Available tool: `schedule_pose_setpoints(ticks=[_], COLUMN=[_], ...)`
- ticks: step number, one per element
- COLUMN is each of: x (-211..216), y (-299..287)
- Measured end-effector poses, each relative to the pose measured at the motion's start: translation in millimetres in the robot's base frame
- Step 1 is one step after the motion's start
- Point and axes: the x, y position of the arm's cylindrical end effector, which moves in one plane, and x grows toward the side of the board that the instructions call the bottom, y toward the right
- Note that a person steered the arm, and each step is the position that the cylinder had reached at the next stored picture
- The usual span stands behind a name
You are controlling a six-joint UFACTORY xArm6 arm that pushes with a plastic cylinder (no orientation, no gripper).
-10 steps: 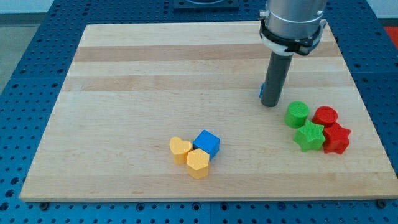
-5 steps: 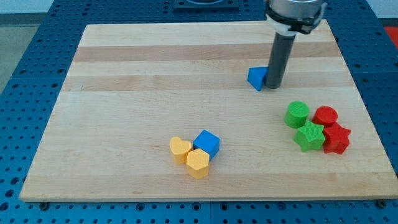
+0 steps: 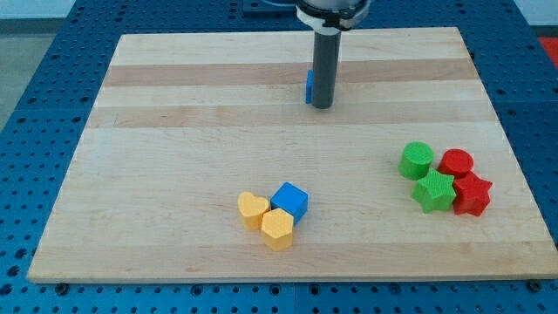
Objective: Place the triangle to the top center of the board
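The blue triangle (image 3: 309,86) lies in the upper middle of the wooden board (image 3: 174,148), mostly hidden behind my rod; only a thin blue sliver shows at the rod's left side. My tip (image 3: 322,105) rests on the board right against the triangle, on its right and slightly below it.
A blue cube (image 3: 290,201), a yellow heart (image 3: 253,209) and a yellow hexagon (image 3: 277,229) cluster at the lower middle. A green cylinder (image 3: 417,160), a green star (image 3: 433,191), a red cylinder (image 3: 456,163) and a red star (image 3: 472,194) cluster at the right.
My tip has moved up and to the left across the board, pushing the blue triangle with it from the right-hand area toward the upper middle. The other blocks have not moved.
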Motion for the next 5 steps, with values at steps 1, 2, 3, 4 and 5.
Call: schedule_pose_setpoints(ticks=[1,2,3,4,5], x=[-14.6,-27.4,-41.9,-55.3,-70.3], y=[-13.7,-16.3,-16.6,-16.7,-16.7])
